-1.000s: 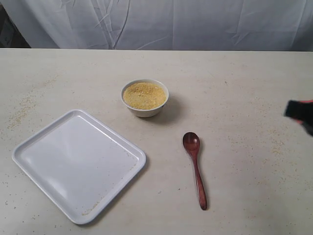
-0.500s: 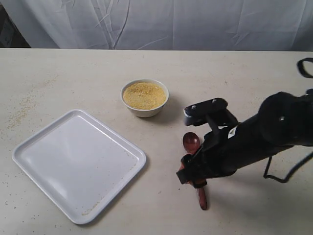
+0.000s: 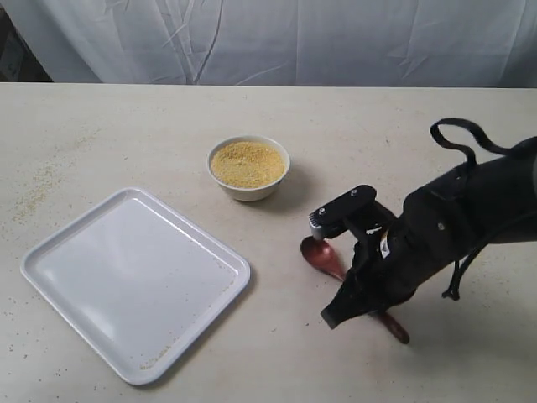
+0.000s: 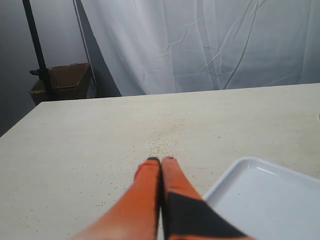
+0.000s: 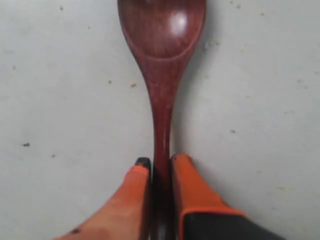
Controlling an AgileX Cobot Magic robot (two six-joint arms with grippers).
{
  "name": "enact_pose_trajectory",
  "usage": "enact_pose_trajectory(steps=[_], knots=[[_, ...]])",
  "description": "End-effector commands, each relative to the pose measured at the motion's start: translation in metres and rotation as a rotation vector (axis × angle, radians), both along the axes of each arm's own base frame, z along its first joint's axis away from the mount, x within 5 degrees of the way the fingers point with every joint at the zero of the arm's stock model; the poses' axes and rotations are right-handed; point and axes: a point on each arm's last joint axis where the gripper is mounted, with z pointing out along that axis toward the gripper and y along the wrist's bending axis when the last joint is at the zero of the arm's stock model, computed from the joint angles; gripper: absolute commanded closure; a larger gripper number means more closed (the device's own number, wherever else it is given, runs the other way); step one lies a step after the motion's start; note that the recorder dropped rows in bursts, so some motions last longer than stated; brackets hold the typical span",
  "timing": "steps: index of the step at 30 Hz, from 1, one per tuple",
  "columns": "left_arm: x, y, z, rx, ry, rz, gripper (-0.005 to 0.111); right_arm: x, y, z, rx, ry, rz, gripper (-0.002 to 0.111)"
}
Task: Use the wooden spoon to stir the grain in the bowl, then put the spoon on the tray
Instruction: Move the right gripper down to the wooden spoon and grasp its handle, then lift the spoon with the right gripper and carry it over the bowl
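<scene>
The white bowl holds a mound of golden grain at the table's middle. Left of it and nearer lies the white tray, whose corner also shows in the left wrist view. The dark wooden spoon lies slanted to the right of the tray, its handle mostly under the right arm. My right gripper is shut on the spoon's handle, with the spoon's bowl ahead of the orange fingers. My left gripper is shut on nothing, above bare table beside the tray.
Loose grains are scattered on the table's left side and ahead of the left gripper. A black cable loop rises from the right arm. A white cloth hangs behind; a cardboard box stands off the table.
The right arm came in from the right edge and closed on the spoon's handle. The spoon has turned: its bowl shifted left and nearer, its handle end swung right.
</scene>
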Motion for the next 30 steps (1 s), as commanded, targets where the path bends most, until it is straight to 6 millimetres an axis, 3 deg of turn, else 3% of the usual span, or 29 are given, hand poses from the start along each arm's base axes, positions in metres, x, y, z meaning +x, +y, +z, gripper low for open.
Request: enact_pose_trajectory(steps=[1,4,6,9,11,16,21,30], knots=[[0.000,0.000,-0.001,-0.001,-0.006,-0.005,0.106,0.016,-0.005,0.061,-0.038,-0.183,-0.037,0.106],[0.000,0.000,-0.001,-0.001,-0.006,-0.005,0.106,0.030,0.001,0.117,0.042,-0.359,-0.039,0.106],[0.000,0.000,-0.001,-0.001,-0.007,-0.005,0.106,0.039,0.008,0.143,0.069,-0.432,-0.004,0.106],[0.000,0.000,-0.001,-0.001,-0.007,-0.005,0.106,0.057,0.020,0.160,0.019,-0.467,0.081,0.106],[0.000,0.000,-0.001,-0.001,-0.007,-0.005,0.106,0.069,0.028,0.150,-0.044,-0.441,0.132,0.106],[0.000,0.000,-0.001,-0.001,-0.007,-0.005,0.106,0.095,0.061,0.101,-0.270,-0.420,0.297,0.106],[0.000,0.000,-0.001,-0.001,-0.007,-0.005,0.106,0.115,0.091,0.072,-0.488,-0.460,0.373,0.109],[0.000,0.000,-0.001,-0.001,-0.007,-0.005,0.106,0.124,0.119,0.031,-0.694,-0.450,0.479,0.109]])
